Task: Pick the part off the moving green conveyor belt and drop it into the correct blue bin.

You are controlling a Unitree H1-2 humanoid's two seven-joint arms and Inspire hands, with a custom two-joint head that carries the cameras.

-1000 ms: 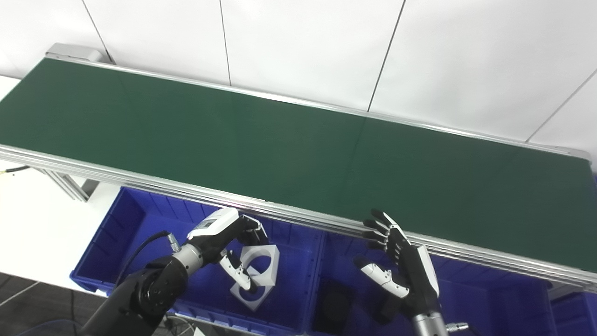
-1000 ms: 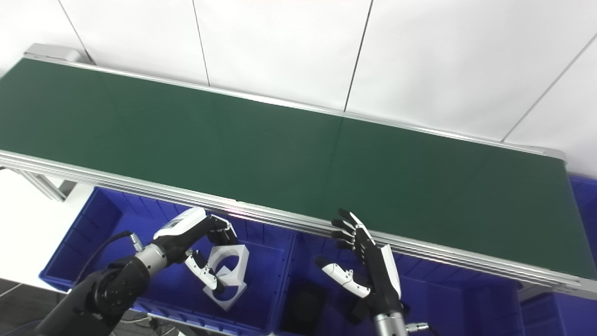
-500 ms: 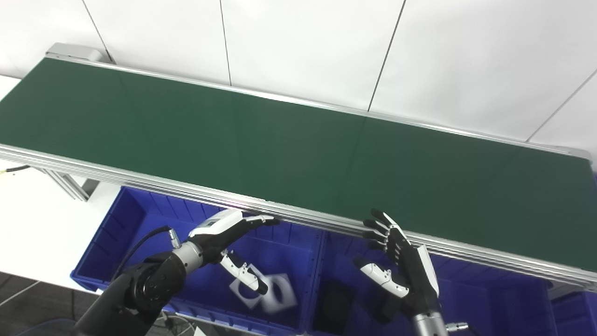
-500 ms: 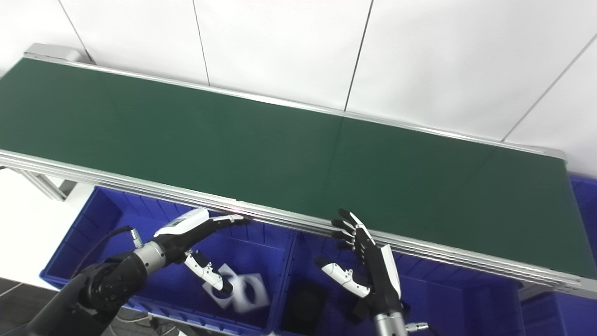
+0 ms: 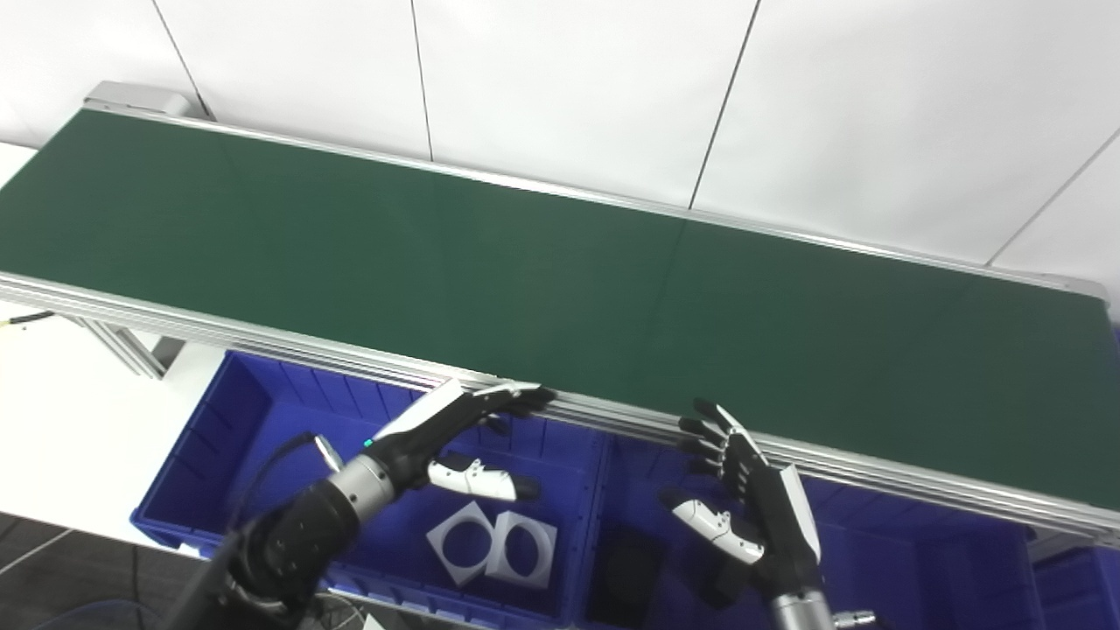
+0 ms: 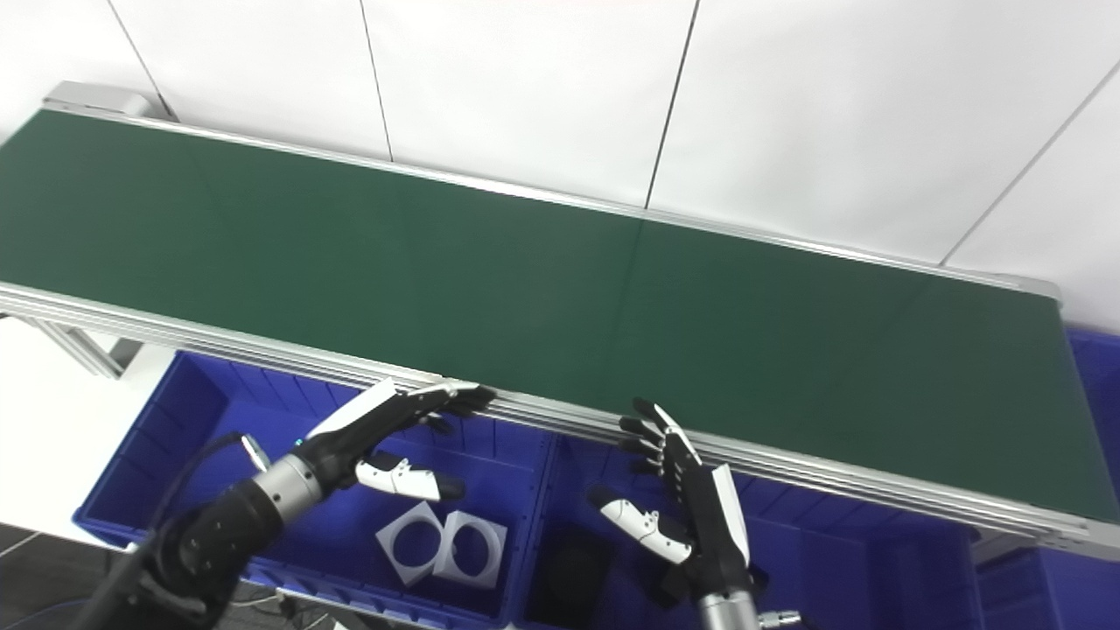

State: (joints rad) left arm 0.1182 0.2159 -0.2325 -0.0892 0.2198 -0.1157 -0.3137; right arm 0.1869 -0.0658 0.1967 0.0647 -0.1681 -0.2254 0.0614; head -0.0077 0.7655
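Bright, even overhead light washed the white wall panels (image 5: pixel 569 79) nearly blank; faint sheen streaked the green conveyor belt (image 5: pixel 525 262), while the blue bin (image 6: pixel 306 525) interiors sat in soft shadow.

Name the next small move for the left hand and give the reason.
Probably hold the left hand open near the belt edge and wait. The white part already lies in the left blue bin, both hands are empty, the right hand is open too, and the green conveyor belt shows no part to pick.
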